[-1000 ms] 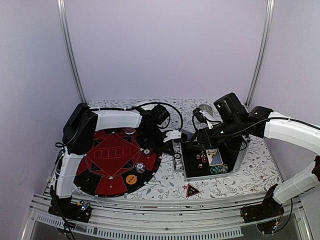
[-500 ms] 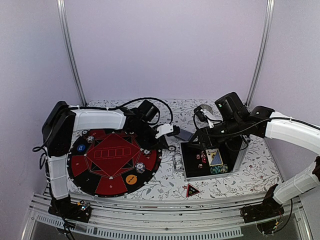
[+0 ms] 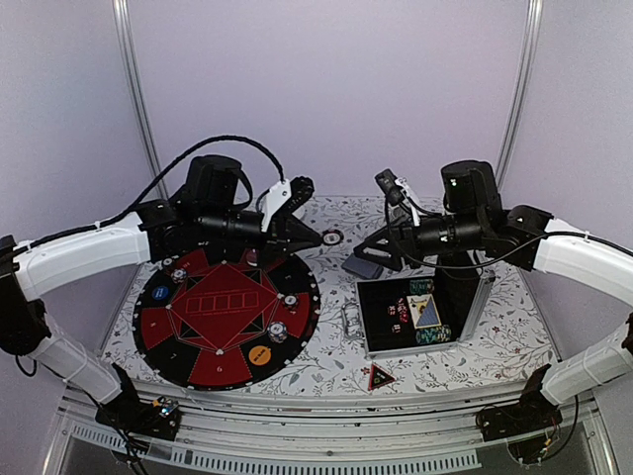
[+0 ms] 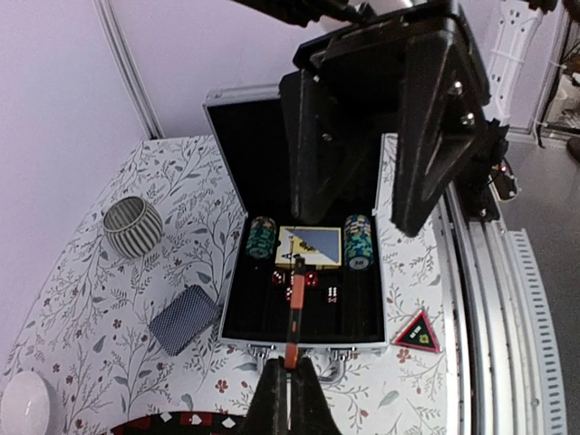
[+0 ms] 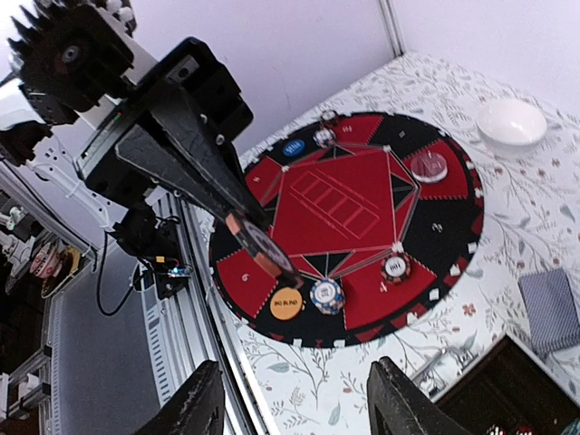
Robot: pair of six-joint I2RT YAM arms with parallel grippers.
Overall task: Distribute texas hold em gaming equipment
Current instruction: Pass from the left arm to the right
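Observation:
My left gripper (image 4: 290, 373) is shut on a striped orange poker chip (image 4: 294, 308) seen edge-on, held high over the gap between the round poker mat (image 3: 173, 341) and the open case (image 3: 473, 309). From above, that gripper (image 3: 318, 237) carries the chip (image 3: 332, 237). My right gripper (image 5: 294, 390) is open and empty, hovering above the table; from above, this gripper (image 3: 381, 252) hangs just over the patterned-back card deck (image 3: 364, 267). The deck (image 4: 184, 319) lies flat left of the case. A red triangular marker (image 3: 380, 376) lies in front of the case.
The case holds two chip stacks (image 4: 262, 237), a card box (image 4: 310, 246) and dice (image 4: 308, 285). On the mat sit an orange disc (image 5: 285, 302), a blue disc (image 5: 292, 148) and several chips (image 5: 326, 294). A white bowl (image 5: 512, 120) and a ribbed cup (image 4: 132, 227) stand at the back.
My left arm has lifted and swung back from beside the case, still gripping the chip. My right gripper has risen from above the case and moved left over the deck, its jaws slightly narrower.

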